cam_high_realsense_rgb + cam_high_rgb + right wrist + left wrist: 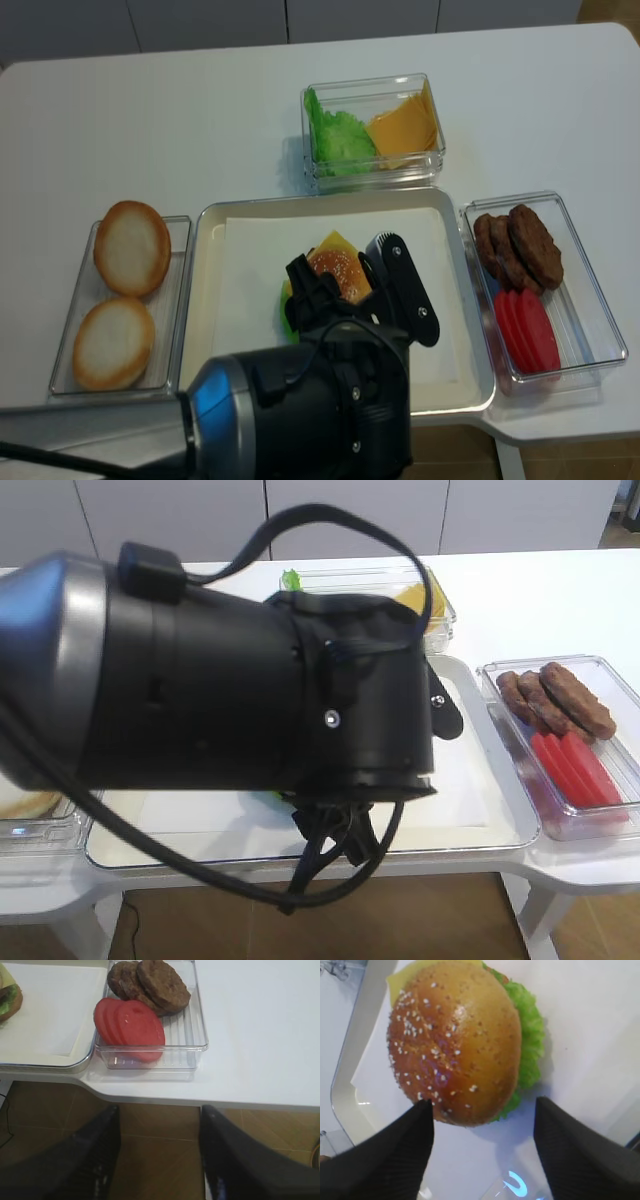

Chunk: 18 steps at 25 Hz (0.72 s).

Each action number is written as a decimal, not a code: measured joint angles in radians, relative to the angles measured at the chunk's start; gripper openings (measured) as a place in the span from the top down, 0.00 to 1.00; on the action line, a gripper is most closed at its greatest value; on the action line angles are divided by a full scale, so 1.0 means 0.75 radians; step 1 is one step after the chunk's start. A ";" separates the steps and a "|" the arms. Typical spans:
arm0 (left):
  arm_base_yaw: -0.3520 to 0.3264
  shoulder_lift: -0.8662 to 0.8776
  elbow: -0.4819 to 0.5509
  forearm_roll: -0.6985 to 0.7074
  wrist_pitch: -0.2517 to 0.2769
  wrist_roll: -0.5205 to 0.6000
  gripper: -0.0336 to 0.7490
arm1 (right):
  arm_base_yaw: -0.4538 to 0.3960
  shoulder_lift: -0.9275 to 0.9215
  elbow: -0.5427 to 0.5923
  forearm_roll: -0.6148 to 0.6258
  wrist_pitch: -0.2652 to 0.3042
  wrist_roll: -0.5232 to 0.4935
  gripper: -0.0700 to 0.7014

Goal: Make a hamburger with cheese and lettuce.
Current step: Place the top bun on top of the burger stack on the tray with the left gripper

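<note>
The hamburger [455,1040] stands on white paper in the tray [196,320]. Its seeded bun top [337,268] sits over the cheese [397,982], one yellow corner poking out, and the lettuce [530,1035] frills out on the left. My left gripper [482,1101] hovers open just above the stack's near edge, gripping nothing. In the overhead view its fingers [400,290] flank the bun. My right gripper [160,1107] is open and empty over the floor, off the table's front edge. An edge of the hamburger [7,1000] shows far left there.
My left arm [220,680] blocks most of one high view. A box of patties [155,982] and tomato slices [132,1025] stands right of the tray. Behind it is a box of green leaves and orange slices [370,130], and pale bun halves [130,245] lie to the left.
</note>
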 joint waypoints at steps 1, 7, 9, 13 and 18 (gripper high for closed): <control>0.003 0.000 0.000 -0.010 0.000 0.003 0.37 | 0.000 0.000 0.000 0.000 0.000 0.000 0.41; 0.033 0.027 0.000 -0.001 0.005 0.008 0.37 | 0.000 0.000 0.000 0.000 0.000 0.000 0.41; 0.033 0.027 0.000 0.019 0.002 0.008 0.37 | 0.000 0.000 0.000 0.000 0.000 0.000 0.41; 0.039 0.027 0.000 0.052 0.002 0.011 0.37 | 0.000 0.000 0.000 0.000 0.000 0.000 0.41; 0.043 0.027 0.000 0.064 0.000 0.011 0.37 | 0.000 0.000 0.000 0.000 0.000 0.000 0.41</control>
